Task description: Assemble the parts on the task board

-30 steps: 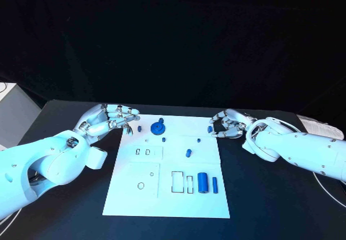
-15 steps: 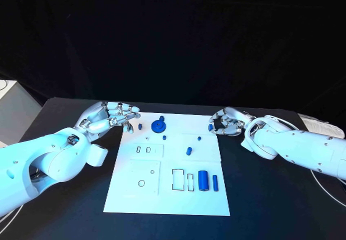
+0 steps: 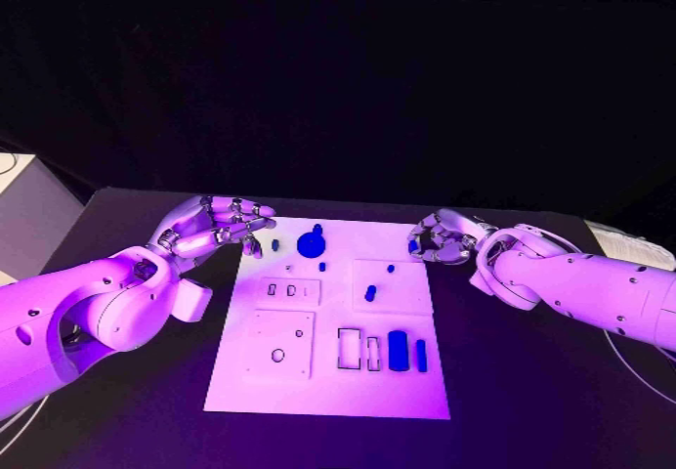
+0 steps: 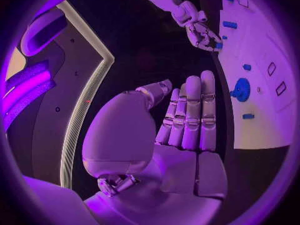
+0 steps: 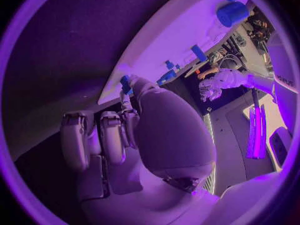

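Head view. Black table (image 3: pixel 535 391) with dark room behind it. White task board (image 3: pixel 331 381) lies mid-table, long side running away from the robot. On its far end: a round blue gear-like part (image 3: pixel 312 246) with a knob on top, a small blue peg (image 3: pixel 274 245) just left of it, another small peg (image 3: pixel 322 266) just nearer. Mid-board, a short blue pin (image 3: pixel 369 292). Near right, a thick blue cylinder (image 3: pixel 398 351) and a thin blue rod (image 3: pixel 420 356) lie side by side, next to outlined rectangular slots. Left hand (image 3: pixel 211 228) sits at the board's far left edge, fingers curled in with nothing seen in them. Right hand (image 3: pixel 443 240) sits at the far right edge, fingers curled round a small blue part (image 3: pixel 413 248); grasp looks like a pinch. White papers (image 3: pixel 630 250) at the table's right rim.

Left wrist view. Left hand (image 4: pixel 181 120) shows fingers straight and together, thumb alongside, palm bare. Task board (image 4: pixel 262 60) beyond it, gear part (image 4: pixel 241 89) standing on it. Right hand (image 4: pixel 205 35) at the far board edge.

Right wrist view. Right hand (image 5: pixel 125 130) curled, a blue part (image 5: pixel 126 84) at the fingertips by the board edge (image 5: pixel 156 50).

Against the earlier frames: both hands have kept their places at the board's far corners; parts on the board unmoved
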Action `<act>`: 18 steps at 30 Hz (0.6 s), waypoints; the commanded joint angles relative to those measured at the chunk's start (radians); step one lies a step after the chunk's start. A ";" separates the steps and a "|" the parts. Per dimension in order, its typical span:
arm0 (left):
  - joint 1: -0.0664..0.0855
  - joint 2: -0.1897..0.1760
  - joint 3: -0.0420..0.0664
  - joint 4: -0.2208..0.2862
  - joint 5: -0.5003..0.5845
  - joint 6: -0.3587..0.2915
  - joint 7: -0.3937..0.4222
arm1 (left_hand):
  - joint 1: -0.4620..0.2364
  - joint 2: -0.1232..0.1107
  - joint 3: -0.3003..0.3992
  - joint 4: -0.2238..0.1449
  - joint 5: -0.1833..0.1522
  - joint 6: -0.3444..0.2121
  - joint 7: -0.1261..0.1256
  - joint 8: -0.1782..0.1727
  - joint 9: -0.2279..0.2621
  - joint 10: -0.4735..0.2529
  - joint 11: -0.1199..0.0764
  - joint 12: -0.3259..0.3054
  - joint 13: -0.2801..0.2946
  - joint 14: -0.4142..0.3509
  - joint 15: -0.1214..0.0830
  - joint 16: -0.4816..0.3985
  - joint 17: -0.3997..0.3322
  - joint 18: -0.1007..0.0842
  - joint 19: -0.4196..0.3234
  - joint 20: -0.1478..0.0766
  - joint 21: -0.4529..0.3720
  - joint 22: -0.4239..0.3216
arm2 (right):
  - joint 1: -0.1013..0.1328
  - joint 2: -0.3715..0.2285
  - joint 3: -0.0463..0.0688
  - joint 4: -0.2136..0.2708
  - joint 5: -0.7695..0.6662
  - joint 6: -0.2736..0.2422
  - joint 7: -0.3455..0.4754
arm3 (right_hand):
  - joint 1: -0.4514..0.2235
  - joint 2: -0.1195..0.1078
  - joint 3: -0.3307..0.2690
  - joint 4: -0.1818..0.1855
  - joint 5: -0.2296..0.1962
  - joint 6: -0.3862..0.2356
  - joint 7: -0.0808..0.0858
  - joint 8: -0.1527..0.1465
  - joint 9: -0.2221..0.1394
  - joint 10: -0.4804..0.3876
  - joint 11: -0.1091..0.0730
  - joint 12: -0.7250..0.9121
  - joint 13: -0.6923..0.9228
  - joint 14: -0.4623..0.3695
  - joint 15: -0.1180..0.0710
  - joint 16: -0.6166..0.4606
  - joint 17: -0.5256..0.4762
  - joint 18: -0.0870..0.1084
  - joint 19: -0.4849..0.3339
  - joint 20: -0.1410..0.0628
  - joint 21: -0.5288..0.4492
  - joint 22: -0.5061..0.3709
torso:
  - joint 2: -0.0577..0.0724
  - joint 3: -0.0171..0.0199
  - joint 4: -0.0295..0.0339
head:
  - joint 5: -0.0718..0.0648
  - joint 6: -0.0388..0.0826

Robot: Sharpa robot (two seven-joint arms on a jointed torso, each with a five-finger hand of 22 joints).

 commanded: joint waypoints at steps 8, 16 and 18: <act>0.001 0.001 0.001 0.002 -0.004 0.017 0.005 | 0.003 0.005 -0.001 -0.005 -0.006 -0.009 0.001 -0.007 0.001 -0.005 0.001 -0.004 0.001 -0.009 0.001 0.004 -0.001 0.005 -0.005 0.001 0.003 0.001 | -0.003 0.008 0.000 -0.003 -0.009 0.025 -0.001 | -0.005 0.001 0.015 -0.002 -0.007 0.014 -0.005 0.010 0.002 0.006 -0.009 0.008 0.128 0.103 -0.008 0.004 0.253 -0.005 0.073 -0.009 0.005 0.206 | 0.000 0.0010 -0.0010 | -0.001 -0.002; 0.001 0.000 0.001 0.002 -0.004 0.018 0.005 | 0.003 0.005 -0.001 -0.005 -0.006 -0.009 0.001 -0.007 0.001 -0.005 0.001 -0.004 0.001 -0.009 0.001 0.004 -0.001 0.005 -0.005 0.001 0.003 0.001 | -0.005 0.009 -0.001 0.003 -0.009 -0.072 0.021 | -0.015 0.015 0.064 -0.010 -0.005 0.085 -0.035 0.067 0.021 0.021 -0.035 0.018 0.141 0.104 -0.029 0.005 0.255 -0.008 0.080 -0.027 0.017 0.218 | -0.001 0.0005 -0.0011 | 0.000 -0.003; 0.001 0.000 0.001 0.001 -0.004 0.018 0.005 | 0.003 0.005 -0.001 -0.005 -0.006 -0.009 0.001 -0.007 0.001 -0.005 0.001 -0.004 0.001 -0.009 0.001 0.004 -0.001 0.005 -0.005 0.001 0.003 0.001 | -0.006 0.008 0.000 0.009 -0.008 -0.115 0.028 | -0.017 0.024 0.084 -0.020 -0.023 0.103 -0.051 0.099 0.034 0.030 -0.049 0.024 0.148 0.104 -0.042 0.006 0.257 -0.012 0.086 -0.039 0.028 0.230 | -0.001 0.0004 -0.0008 | 0.000 -0.002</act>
